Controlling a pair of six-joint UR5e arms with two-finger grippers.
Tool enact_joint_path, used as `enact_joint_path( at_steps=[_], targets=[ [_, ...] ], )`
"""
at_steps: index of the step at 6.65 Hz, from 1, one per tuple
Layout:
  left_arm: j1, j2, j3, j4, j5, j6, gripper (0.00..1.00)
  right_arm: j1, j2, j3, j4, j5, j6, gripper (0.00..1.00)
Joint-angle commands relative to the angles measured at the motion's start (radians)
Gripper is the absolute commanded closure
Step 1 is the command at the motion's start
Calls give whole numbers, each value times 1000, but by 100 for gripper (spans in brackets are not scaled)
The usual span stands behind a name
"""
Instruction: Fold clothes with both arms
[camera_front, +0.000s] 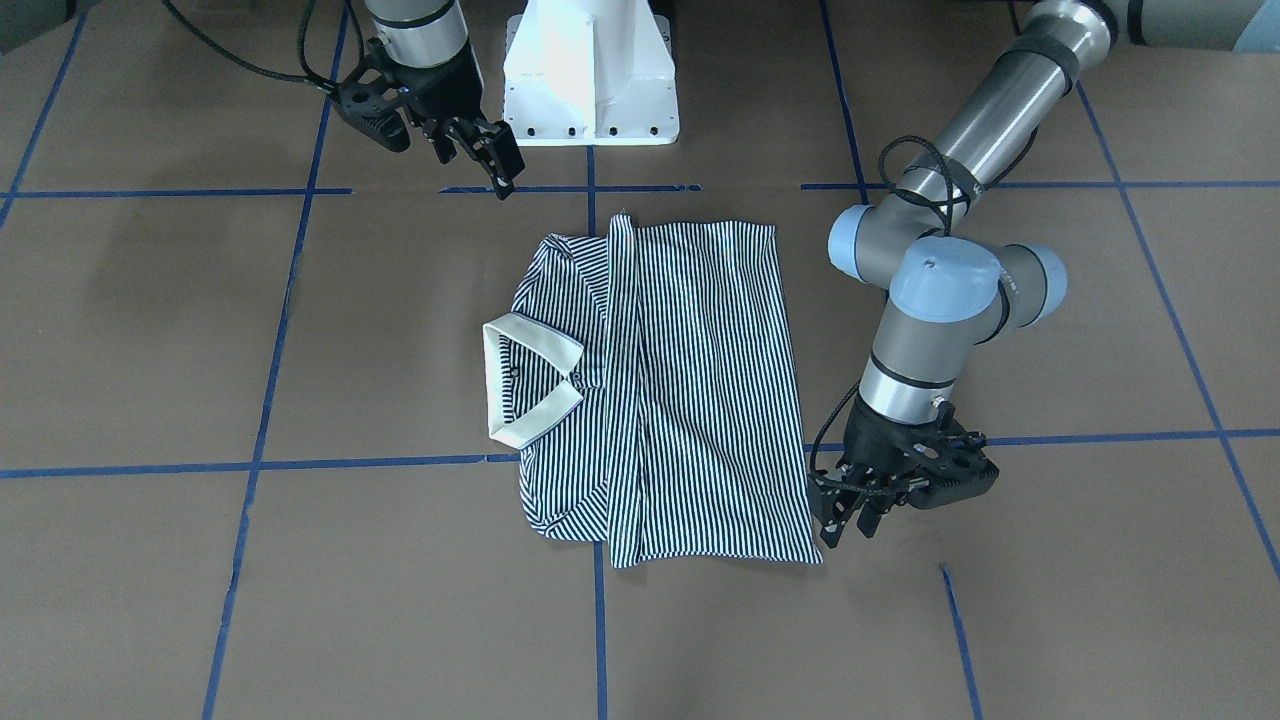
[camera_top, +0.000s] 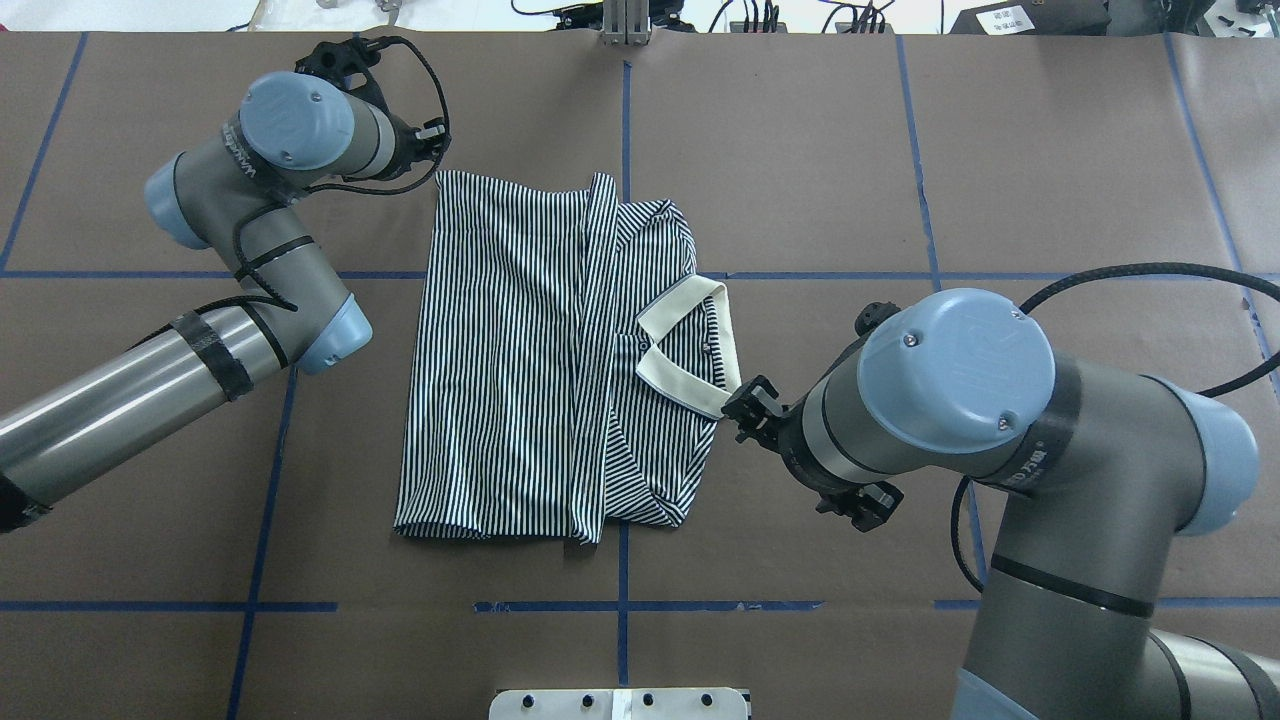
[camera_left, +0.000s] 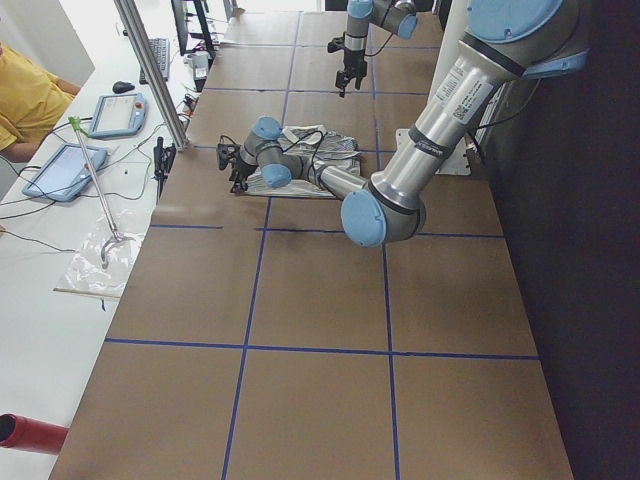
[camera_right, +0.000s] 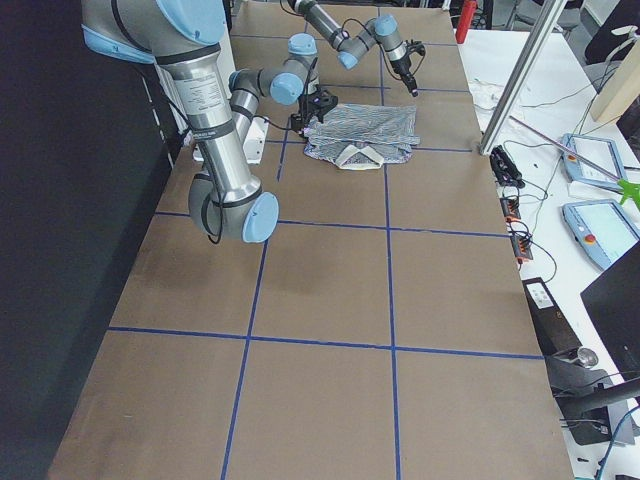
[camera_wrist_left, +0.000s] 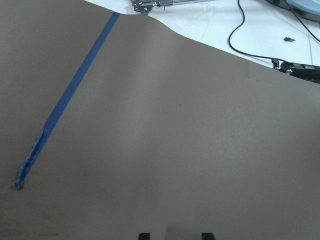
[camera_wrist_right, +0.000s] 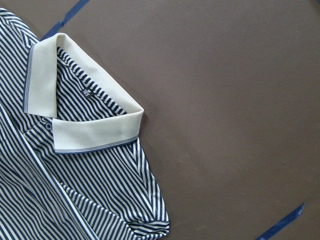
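Observation:
The clothes are one navy-and-white striped polo shirt (camera_front: 700, 390) lying flat on the brown table, its sides folded in. Its cream collar (camera_front: 530, 385) points toward my right arm's side. In the overhead view the shirt (camera_top: 500, 370) lies between both arms. My left gripper (camera_front: 850, 520) hangs open just beside the hem corner farthest from the robot's base, apart from the cloth. In the left wrist view its fingertips (camera_wrist_left: 144, 235) frame only bare paper. My right gripper (camera_front: 478, 155) hovers open near the base, off the shirt. The right wrist view looks down on the collar (camera_wrist_right: 85, 132) and shows no fingers.
The white pedestal base (camera_front: 590, 80) stands at the robot's edge of the table. Blue tape lines (camera_front: 260, 465) grid the brown cover. A white desk with tablets (camera_left: 115, 115), cables and a seated person (camera_left: 25, 100) runs along the far side.

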Motion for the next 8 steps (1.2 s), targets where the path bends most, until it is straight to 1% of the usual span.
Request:
enact_joint_path(
  at_steps=[1,2,3,4,6,7,8],
  targets=[
    [-3,166,-250,12,-71,-1,46,-12,96,-132,25,4,-156,0],
    [-1,171,-289,56,-73,-6,46,-35,164,-232,25,9,-280,0],
    [0,171,-321,109,-73,-18,46,-59,204,-318,23,1,-407,0],
    [6,171,-332,125,-73,-21,46,-63,257,-398,23,4,-535,0],
    [11,169,-335,125,-73,-57,46,-69,366,-566,23,15,-660,0],
    [19,169,-334,125,-73,-58,46,-78,423,-652,23,17,-668,0],
    [20,171,-334,127,-73,-58,45,-90,430,-674,25,15,-683,0]
  ],
)
